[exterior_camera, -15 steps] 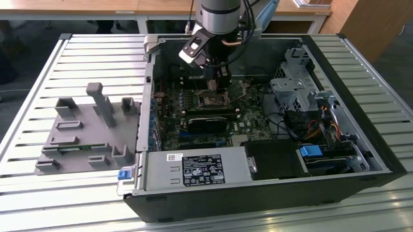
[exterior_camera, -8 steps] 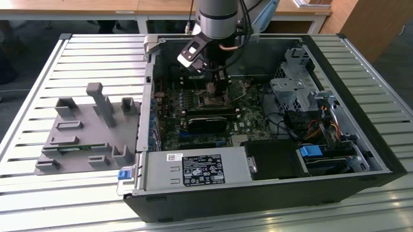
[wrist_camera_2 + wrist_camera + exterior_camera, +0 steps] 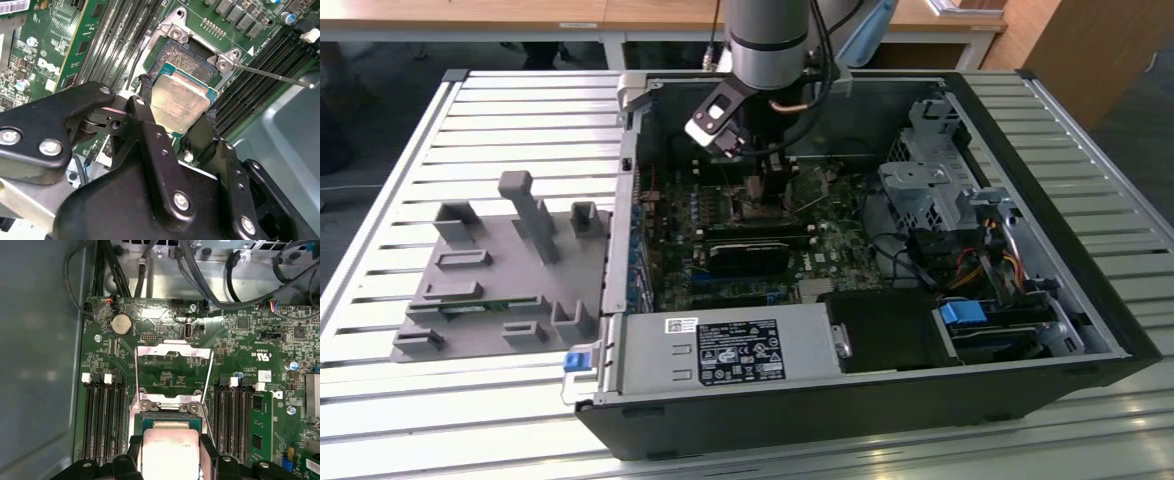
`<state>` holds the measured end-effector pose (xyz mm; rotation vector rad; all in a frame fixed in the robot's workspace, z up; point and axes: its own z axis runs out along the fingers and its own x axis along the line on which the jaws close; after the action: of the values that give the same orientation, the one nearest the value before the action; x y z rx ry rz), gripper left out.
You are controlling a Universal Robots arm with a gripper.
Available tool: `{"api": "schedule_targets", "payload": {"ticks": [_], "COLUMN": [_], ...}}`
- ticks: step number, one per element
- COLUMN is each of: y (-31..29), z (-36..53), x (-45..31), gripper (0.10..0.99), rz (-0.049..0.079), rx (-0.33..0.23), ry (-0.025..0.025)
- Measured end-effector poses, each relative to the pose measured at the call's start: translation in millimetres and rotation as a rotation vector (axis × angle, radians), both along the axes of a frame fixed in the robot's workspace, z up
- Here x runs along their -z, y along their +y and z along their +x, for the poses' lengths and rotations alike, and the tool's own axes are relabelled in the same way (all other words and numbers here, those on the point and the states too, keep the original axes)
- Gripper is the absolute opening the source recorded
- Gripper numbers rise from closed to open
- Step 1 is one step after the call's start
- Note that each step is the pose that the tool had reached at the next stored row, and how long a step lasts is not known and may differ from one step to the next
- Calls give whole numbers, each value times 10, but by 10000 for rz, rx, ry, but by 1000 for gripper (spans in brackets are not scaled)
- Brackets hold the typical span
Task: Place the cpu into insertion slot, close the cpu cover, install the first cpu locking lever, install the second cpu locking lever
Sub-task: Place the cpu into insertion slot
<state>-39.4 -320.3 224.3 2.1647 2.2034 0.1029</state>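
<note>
On the slatted counter (image 3: 480,120) lies the open computer case (image 3: 1067,330). The arm (image 3: 767,40) reaches straight down into it, its wrist poised over the green motherboard (image 3: 827,240).

We judge the first step to be in hand: placing the cpu, with the cover and both levers not yet dealt with. In the first wrist view the cpu cover (image 3: 172,351) stands swung up on its hinge, its middle window open. In the second wrist view a thin locking lever (image 3: 270,75) juts free to one side. The insertion slot (image 3: 192,57) shows dark and bare just beyond the chip.

The jaws are clamped on the cpu (image 3: 180,102) by two opposite edges, holding it metal face up, close over the slot's near part. Whether it touches the slot we cannot tell.

Seating it, we judge, calls for squaring the chip to the slot's metal rim and lowering it level, without scraping the contacts beneath.
</note>
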Motion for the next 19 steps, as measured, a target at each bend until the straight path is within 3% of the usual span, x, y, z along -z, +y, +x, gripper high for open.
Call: {"api": "schedule_targets", "payload": {"ticks": [19], "y": [22], "z": [-38], "x": [206], "gripper": [541], "rz": [0], "rx": [186], "ry": [32]}}
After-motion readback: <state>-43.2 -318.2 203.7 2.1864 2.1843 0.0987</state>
